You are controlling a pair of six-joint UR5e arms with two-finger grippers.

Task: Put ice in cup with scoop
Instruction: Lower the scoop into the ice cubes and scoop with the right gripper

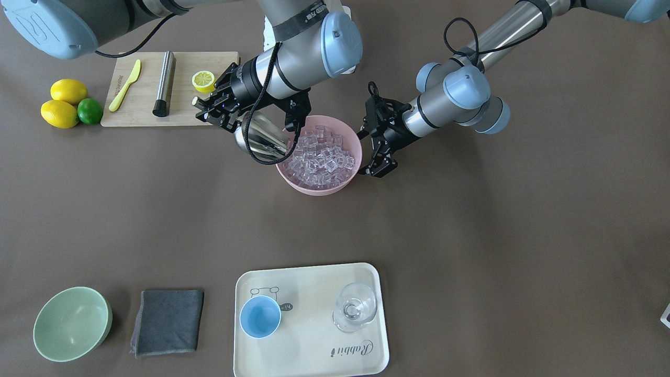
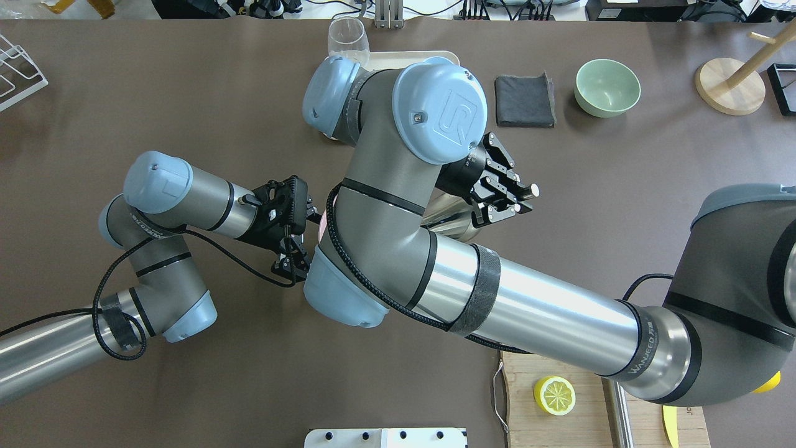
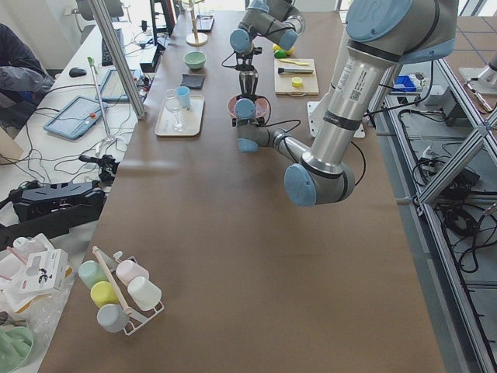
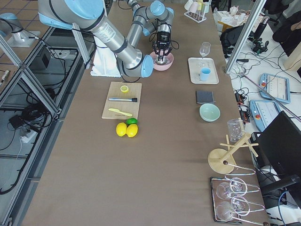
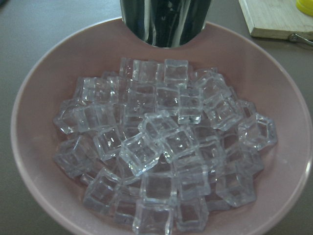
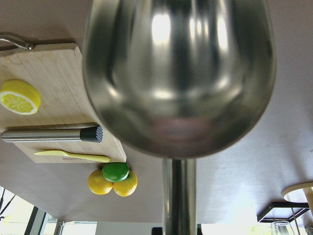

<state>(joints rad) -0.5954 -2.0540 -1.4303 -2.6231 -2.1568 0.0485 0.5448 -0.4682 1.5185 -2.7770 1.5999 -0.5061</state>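
The ice [image 1: 322,154] is heaped in a pink bowl [image 1: 314,188] at mid-table, and fills the left wrist view [image 5: 161,147]. My right gripper [image 1: 213,111] is shut on the rod handle of the steel scoop [image 1: 259,139]. The scoop is tilted, with its mouth at the bowl's rim by the ice [image 5: 164,22]. Its trough [image 6: 178,73] looks empty. My left gripper [image 1: 372,152] stands open beside the bowl's other side, holding nothing. The light-blue cup [image 1: 260,316] stands upright on a cream tray [image 1: 314,269], far from both grippers.
A clear stemmed glass [image 1: 355,307] shares the tray. A cutting board [image 1: 141,107] holds a yellow knife, a steel cylinder [image 1: 164,84] and a half lemon [image 1: 203,80]. Two lemons and a lime [image 1: 90,111] lie beside it. A green bowl [image 1: 71,323] and grey cloth [image 1: 167,320] sit near the tray.
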